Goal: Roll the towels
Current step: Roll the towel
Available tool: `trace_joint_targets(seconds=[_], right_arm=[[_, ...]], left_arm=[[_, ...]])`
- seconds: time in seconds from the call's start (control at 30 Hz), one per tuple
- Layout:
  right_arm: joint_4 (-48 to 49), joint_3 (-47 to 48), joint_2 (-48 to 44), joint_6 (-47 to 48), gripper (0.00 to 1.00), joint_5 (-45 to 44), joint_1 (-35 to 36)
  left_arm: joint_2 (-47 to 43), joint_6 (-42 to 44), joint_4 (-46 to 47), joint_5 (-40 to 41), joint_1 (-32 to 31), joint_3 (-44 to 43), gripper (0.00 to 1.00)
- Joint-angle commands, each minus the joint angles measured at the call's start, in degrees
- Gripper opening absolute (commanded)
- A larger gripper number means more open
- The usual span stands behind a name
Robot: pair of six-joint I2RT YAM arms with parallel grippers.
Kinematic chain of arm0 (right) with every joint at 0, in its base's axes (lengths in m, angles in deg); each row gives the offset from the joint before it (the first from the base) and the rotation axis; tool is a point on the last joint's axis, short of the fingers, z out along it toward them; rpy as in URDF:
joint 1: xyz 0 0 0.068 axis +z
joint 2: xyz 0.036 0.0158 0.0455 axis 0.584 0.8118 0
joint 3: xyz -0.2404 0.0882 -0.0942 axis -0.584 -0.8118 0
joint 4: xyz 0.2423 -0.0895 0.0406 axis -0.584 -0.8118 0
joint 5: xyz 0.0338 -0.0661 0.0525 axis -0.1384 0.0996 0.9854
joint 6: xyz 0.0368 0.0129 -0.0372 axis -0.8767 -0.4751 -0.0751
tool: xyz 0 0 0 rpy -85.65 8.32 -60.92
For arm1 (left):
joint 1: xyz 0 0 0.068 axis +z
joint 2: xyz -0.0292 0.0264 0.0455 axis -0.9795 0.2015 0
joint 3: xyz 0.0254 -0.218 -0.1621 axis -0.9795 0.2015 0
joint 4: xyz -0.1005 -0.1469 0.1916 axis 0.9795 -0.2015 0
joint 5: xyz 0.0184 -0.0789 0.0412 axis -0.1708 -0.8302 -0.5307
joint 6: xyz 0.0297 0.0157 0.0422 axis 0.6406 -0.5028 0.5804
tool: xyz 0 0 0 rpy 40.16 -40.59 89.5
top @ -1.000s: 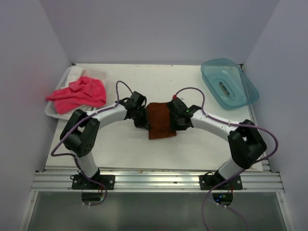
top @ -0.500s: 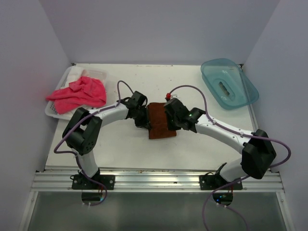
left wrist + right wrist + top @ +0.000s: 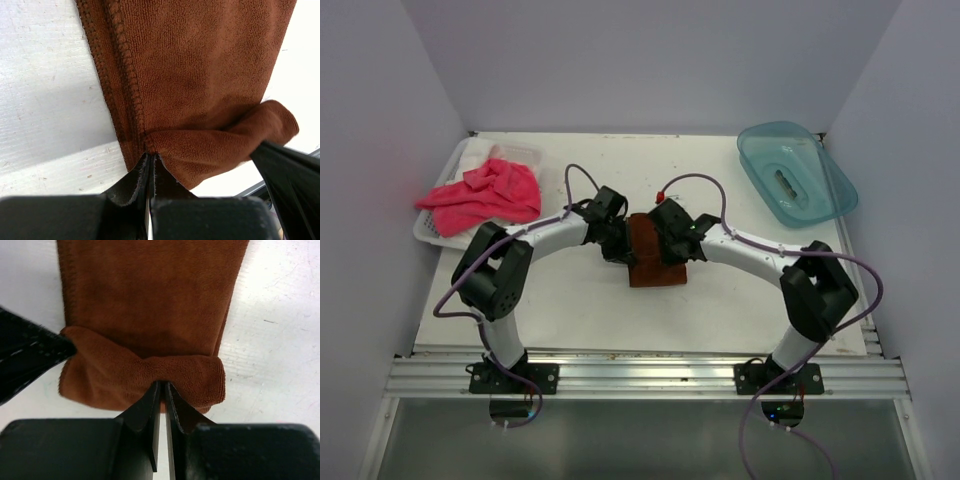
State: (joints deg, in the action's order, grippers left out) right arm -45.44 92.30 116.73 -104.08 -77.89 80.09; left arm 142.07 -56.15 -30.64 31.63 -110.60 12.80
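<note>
Pink-red towel (image 3: 485,193) heaped at ten o'clock, not yet rolled | my left gripper (image 3: 150,157) pinches the rust-brown towel (image 3: 655,268), dead centre, at its turned-over end | my right gripper (image 3: 162,385) pinches the same fold so, I judge, both sides roll evenly.

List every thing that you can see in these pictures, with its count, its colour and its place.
brown towel: one, rust-brown, middle of the table, one end folded over
pink towel: one, pink-red, heaped on the basket
basket: one, white, far left of the table
tub: one, clear teal, far right corner
table: one, white
cables: two, purple, along the arms
arms: two, white and black, meeting at the brown towel
left fingers: black, shut on the brown towel's fold
right fingers: black, shut on the same fold
</note>
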Motion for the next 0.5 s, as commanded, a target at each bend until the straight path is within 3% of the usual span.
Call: trace_joint_targets(seconds=[0.0, 0.13, 0.33, 0.4, 0.47], right_arm=[[2.4, 2.1, 2.2, 0.4, 0.11, -1.6, -1.7], [2.7, 2.8, 5.0, 0.5, 0.10, -0.9, -3.7], [3.5, 3.3, 7.1, 0.7, 0.09, 0.8, -4.7], [4.1, 3.3, 7.4, 0.8, 0.09, 2.4, -4.6], [4.9, 3.6, 8.1, 1.0, 0.10, 3.4, -4.6]], left_arm=[[0.2, 1.3, 0.6, 0.4, 0.6, -2.1, 0.00], [-0.8, 1.6, 1.4, 0.0, 0.5, -1.9, 0.01], [-5.1, 1.4, 1.2, 1.1, 0.6, -1.4, 0.31], [-6.4, 1.7, 1.0, 1.6, 0.6, -1.0, 0.38], [-8.4, 1.4, 1.1, 1.9, 0.7, 0.0, 0.39]])
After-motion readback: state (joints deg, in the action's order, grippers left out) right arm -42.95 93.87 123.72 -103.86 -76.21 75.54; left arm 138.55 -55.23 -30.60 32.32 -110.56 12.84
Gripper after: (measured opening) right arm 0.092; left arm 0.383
